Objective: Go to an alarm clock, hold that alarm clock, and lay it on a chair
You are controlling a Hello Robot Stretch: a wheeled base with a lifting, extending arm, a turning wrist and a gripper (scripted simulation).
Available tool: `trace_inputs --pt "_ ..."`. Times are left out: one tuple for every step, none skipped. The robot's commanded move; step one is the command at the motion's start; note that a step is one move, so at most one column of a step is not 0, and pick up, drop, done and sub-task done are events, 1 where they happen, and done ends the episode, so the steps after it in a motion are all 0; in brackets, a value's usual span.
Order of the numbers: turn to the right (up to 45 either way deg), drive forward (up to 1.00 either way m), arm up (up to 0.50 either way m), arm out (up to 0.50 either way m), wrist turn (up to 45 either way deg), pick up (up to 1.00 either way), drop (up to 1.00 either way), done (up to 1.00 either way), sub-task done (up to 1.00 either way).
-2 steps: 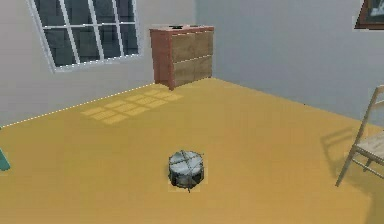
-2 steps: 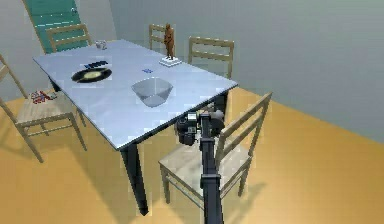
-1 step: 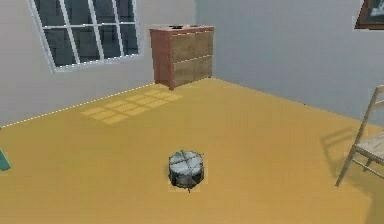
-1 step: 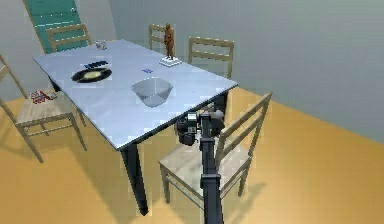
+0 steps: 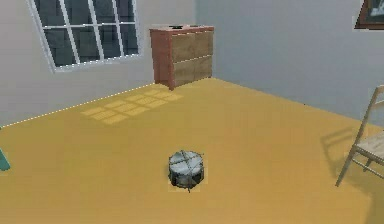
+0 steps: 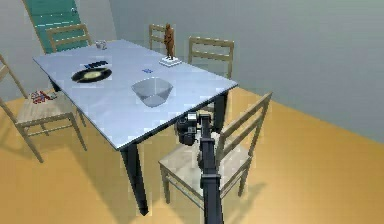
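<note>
My gripper [image 6: 188,131] shows in the arm side view at the end of the dark arm [image 6: 210,185]. It is at the near corner of the pale table [image 6: 120,115], above the seat of a wooden chair [image 6: 232,150]. A dark roundish lump sits at its far end with the table edge and chair seat behind it, so I cannot tell whether it holds anything. I cannot make out an alarm clock by its shape. Another wooden chair [image 5: 368,145] stands at the forward view's right edge.
On the table are a grey bowl [image 6: 152,90], a vinyl record [image 6: 90,73] and a brown statue [image 6: 170,44]. More chairs [image 6: 40,112] ring it. Ahead, a round grey object [image 5: 186,168] lies on the yellow floor, with a wooden dresser [image 5: 182,55] by the window.
</note>
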Motion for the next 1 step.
trace_inputs --pt "0.0 0.00 0.10 0.00 0.0 0.00 0.00 0.00 0.00"
